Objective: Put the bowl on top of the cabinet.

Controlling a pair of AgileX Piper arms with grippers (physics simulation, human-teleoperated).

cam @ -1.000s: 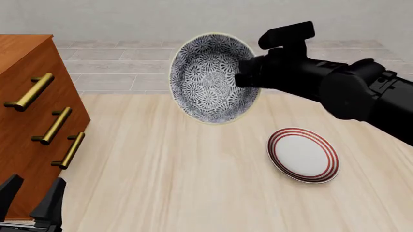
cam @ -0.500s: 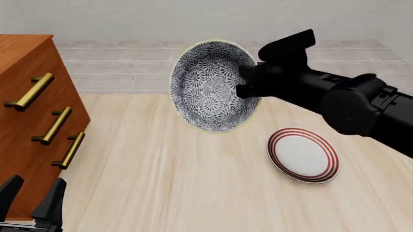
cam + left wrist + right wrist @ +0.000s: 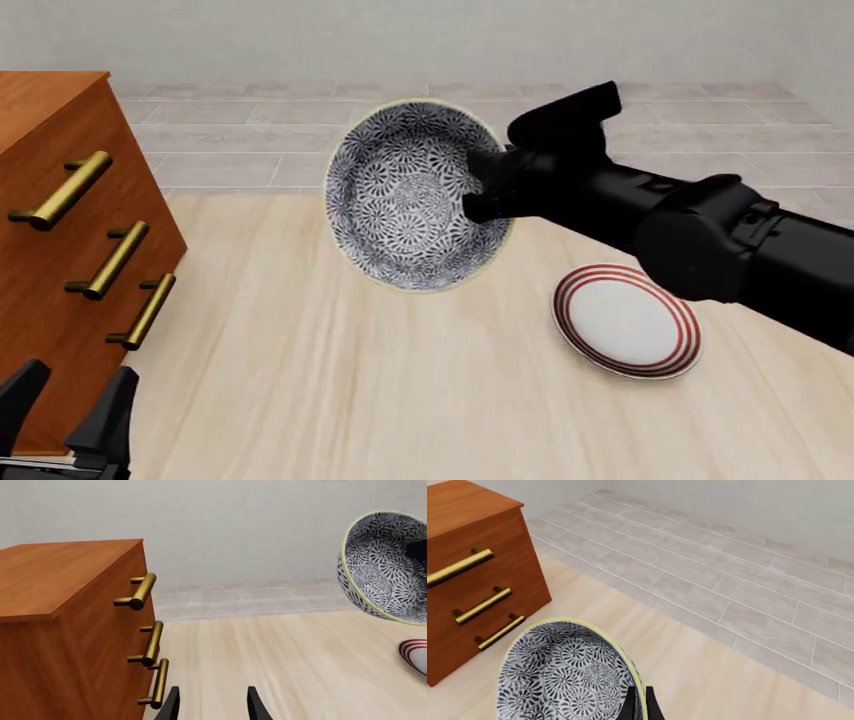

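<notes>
Front view: the white plate with red rings (image 3: 626, 320) lies flat on the pale wooden desk (image 3: 374, 400), to the right, below the black right arm. The reddish-brown cabinet (image 3: 60, 250) with three brass bar handles (image 3: 107, 260) stands at the left edge, well apart from the plate, and open desk lies between them. Nothing stands on the part of the cabinet's top that shows.

The blue-and-white floral bowl (image 3: 416, 195) hangs in the air over the middle of the desk, tipped on its side so its inside faces the camera. The right pincer (image 3: 483, 190) is clamped on its rim; in the right wrist view the fingertips (image 3: 639, 705) pinch the yellowish edge. The left pincer (image 3: 64, 410) sits low by the cabinet's foot with its fingers apart and nothing between them.

Since half a second ago the bowl and right arm have shifted left, toward the cabinet, and a little lower.

Beyond the desk run grey floor tiles (image 3: 240, 140) and a plain pale wall (image 3: 400, 40).
</notes>
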